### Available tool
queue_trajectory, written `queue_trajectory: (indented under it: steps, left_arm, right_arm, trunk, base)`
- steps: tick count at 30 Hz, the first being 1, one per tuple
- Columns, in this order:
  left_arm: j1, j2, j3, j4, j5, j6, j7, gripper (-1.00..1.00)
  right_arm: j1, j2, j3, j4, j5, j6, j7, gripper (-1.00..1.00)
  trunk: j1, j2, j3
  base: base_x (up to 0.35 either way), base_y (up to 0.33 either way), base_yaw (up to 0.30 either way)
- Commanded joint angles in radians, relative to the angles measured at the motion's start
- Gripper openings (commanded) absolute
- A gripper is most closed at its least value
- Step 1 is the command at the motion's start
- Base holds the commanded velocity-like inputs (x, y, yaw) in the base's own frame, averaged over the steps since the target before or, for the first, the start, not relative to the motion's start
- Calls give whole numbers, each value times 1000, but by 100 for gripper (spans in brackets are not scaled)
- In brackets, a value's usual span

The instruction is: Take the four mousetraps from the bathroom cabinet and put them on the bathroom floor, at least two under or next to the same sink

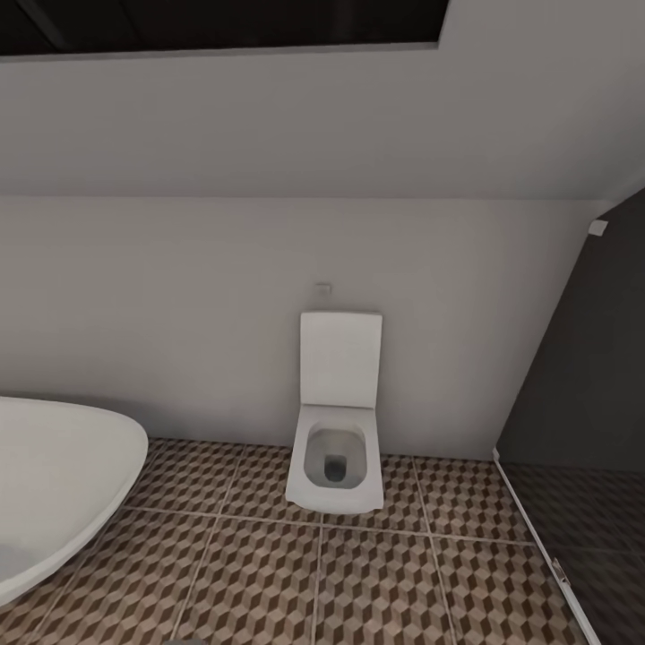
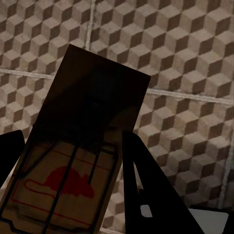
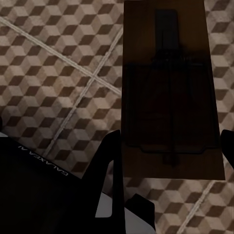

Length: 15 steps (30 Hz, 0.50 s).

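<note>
In the left wrist view a tan mousetrap (image 2: 83,146) with dark wire and a red mouse mark sits between the dark fingers of my left gripper (image 2: 73,185), which is shut on it above the cube-patterned bathroom floor (image 2: 195,58). A second mousetrap (image 3: 168,87), in shadow, is held the same way by my right gripper (image 3: 168,156), also above the bathroom floor (image 3: 48,73). The cabinet and the sink are out of view.
Ahead, a white toilet (image 1: 336,448) with its lid up stands against the grey wall. A white oval bathtub (image 1: 54,484) curves in from the left. A dark shower partition (image 1: 582,430) closes the right side. Patterned floor tiles (image 1: 269,573) lie between them.
</note>
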State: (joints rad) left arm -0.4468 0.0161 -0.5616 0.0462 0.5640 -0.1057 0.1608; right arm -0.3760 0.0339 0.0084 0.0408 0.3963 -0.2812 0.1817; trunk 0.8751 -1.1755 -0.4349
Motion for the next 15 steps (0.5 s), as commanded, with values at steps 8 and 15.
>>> queue_trajectory:
  steps: [8, 15]
  left_arm:
    - [32, -53, -6, 3, 5, -4, -1, -100]
    - [31, 71, 35, -9, 13, -2, 5, -100]
  right_arm:
    - [25, -7, -14, 19, -5, 45, -137, -100]
    - [17, -93, -278, -8, -98, 170, -445, -100]
  trunk:
    - [0, -1, -1]
    - [0, -1, -1]
  base:
    - [0, 0, 0]
    - [0, 0, 0]
